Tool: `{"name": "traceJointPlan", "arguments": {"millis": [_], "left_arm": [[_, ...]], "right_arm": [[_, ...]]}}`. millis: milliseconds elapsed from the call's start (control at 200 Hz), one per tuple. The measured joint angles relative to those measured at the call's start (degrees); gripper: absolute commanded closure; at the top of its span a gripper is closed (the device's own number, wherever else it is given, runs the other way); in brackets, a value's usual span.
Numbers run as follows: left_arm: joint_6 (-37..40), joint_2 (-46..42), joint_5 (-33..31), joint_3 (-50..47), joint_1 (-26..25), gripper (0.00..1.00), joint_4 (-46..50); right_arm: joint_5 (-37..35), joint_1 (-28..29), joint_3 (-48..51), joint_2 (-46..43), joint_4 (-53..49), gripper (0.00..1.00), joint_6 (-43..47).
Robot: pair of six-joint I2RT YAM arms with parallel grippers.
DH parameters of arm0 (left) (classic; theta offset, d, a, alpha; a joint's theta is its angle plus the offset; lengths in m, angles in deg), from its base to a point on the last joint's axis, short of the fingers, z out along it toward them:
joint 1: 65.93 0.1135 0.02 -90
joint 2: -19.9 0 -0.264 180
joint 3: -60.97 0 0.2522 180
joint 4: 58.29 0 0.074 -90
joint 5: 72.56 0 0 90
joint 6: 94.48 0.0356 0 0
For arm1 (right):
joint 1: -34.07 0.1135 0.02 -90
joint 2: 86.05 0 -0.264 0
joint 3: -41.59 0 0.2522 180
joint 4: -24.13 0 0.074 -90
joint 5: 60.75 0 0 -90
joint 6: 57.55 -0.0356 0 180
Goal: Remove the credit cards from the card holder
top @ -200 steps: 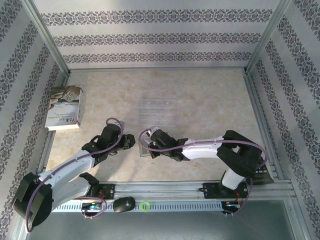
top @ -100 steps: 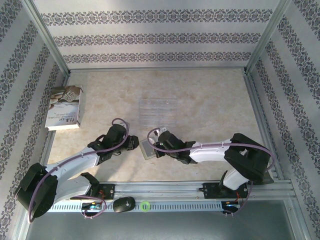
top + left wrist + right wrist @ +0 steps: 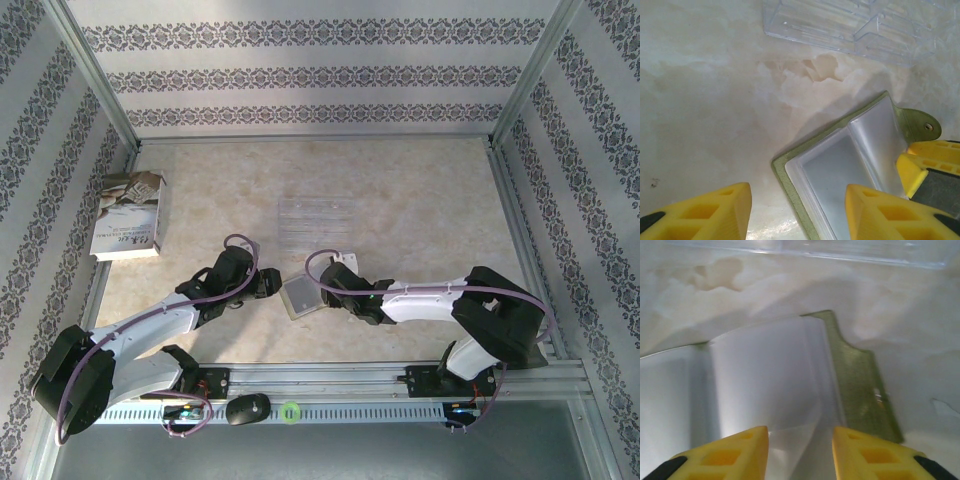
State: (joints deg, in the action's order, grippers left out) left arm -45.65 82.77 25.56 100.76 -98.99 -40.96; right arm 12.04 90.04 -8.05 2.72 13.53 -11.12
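Observation:
The card holder lies open on the table between my two grippers. Its yellow-green rim frames grey clear-fronted pockets, and its strap with a snap points away. The left gripper stands open at the holder's left, and the near corner of the holder lies between its yellow fingers. The right gripper is open too, its fingers low over the right pocket page with nothing pinched. Its yellow fingertips show at the holder's right edge. The credit cards are hidden inside the pockets.
A clear plastic tray lies just beyond the holder, close to both grippers. A white-grey book rests by the left wall. Metal frame rails and patterned walls close off the table's sides and back.
The right gripper went from shut to open and drew back to the right, uncovering the holder. The left gripper opened wider and shifted slightly forward.

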Motion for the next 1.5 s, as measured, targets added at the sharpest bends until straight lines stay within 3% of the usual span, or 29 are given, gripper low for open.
{"name": "traceJointPlan", "arguments": {"millis": [145, 260, 380, 500, 809, 1259, 1499], "left_arm": [[0.2, -1.3, -1.0, 0.3, 0.1, 0.36, 0.3], [0.4, -3.7, -2.0, 0.7, 0.2, 0.29, 1.6], [1.2, -6.8, -3.4, 1.8, 0.6, 0.16, 4.2], [2.7, -11.3, -6.0, 3.0, 1.8, 0.00, 7.7], [5.5, -19.0, -10.0, 4.0, 4.0, 0.00, 13.3], [6.1, -16.2, -6.4, 3.6, 8.1, 0.08, 14.4], [6.0, -15.8, -4.0, 3.6, 8.3, 0.14, 14.1]], "right_arm": [[-1.2, 0.0, -0.2, -1.0, -2.3, 0.52, 0.0], [-1.7, 0.0, -0.3, -6.6, -4.3, 0.51, 1.9], [-1.0, 0.0, -1.8, -12.1, -5.4, 0.54, 5.8], [3.3, 0.2, -7.0, -10.8, -7.1, 0.54, 11.0], [13.4, 3.6, -23.8, 5.4, -17.7, 0.54, 21.5], [10.8, 6.4, -31.0, 15.5, -29.4, 0.52, 27.2], [8.8, 6.8, -32.3, 18.6, -30.2, 0.61, 27.5]]}}
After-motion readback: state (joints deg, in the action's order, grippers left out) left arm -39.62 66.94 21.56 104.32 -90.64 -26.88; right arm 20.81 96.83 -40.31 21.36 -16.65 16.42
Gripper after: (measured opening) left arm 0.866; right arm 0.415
